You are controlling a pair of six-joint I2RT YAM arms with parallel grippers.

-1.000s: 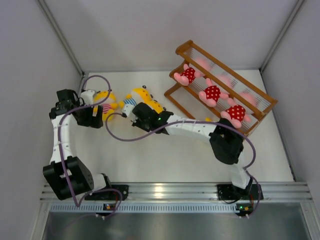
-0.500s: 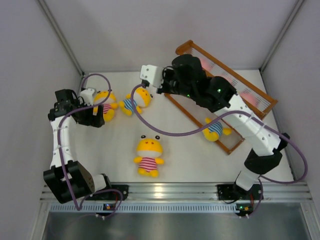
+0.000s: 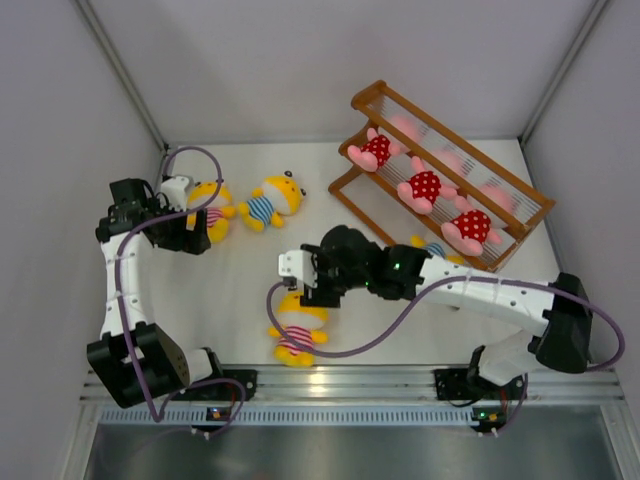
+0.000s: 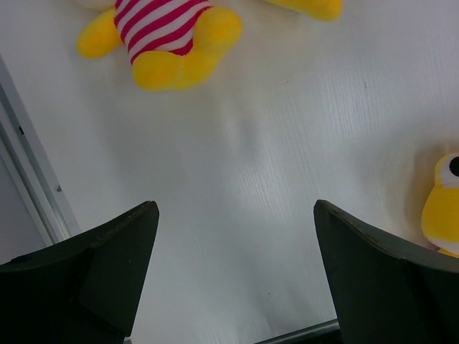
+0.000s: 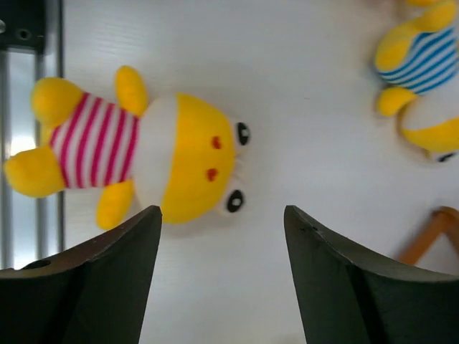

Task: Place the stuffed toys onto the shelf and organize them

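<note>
The brown shelf (image 3: pixel 505 200) stands at the far right with three pink toys in red dotted outfits (image 3: pixel 424 187) lying on its rods. A yellow toy in a blue-striped shirt (image 3: pixel 431 246) lies by the shelf's lower rail, partly hidden. Another blue-striped toy (image 3: pixel 272 198) (image 5: pixel 423 68) lies mid-table. My right gripper (image 3: pixel 303 288) (image 5: pixel 222 215) hangs open over the head end of a pink-striped yellow toy (image 3: pixel 297 325) (image 5: pixel 143 154), holding nothing. My left gripper (image 3: pixel 194 230) (image 4: pixel 235 215) is wide open, just short of a second pink-striped toy (image 3: pixel 210 212) (image 4: pixel 161 36).
Grey walls close in the table on three sides, and a metal rail (image 3: pixel 350 380) runs along the near edge. The near pink-striped toy lies close to that rail. A purple cable (image 3: pixel 380 325) loops beside the right arm.
My right arm swung from the mid-table blue-striped toy over to the near pink-striped toy, and its jaws went from shut to open. The left arm stayed still.
</note>
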